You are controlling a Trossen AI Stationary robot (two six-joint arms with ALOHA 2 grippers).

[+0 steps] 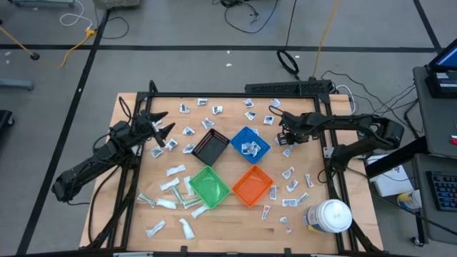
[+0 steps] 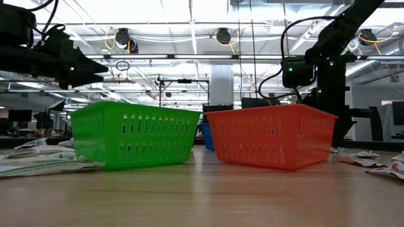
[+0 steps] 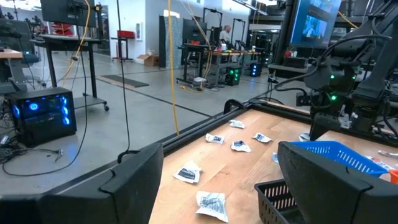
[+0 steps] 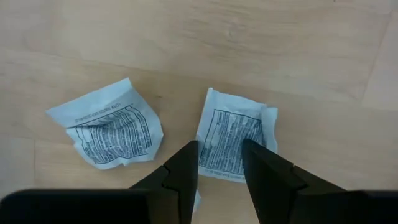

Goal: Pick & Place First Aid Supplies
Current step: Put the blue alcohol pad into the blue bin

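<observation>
White paper packet (image 4: 235, 140) lies flat near the tabletop's right edge, straddled by the right gripper (image 4: 221, 163), fingers narrowly parted, nothing held. Likely light, limp, crinkly: pinch across its raised middle. Left gripper (image 1: 161, 130) hovers, fingers wide.
</observation>
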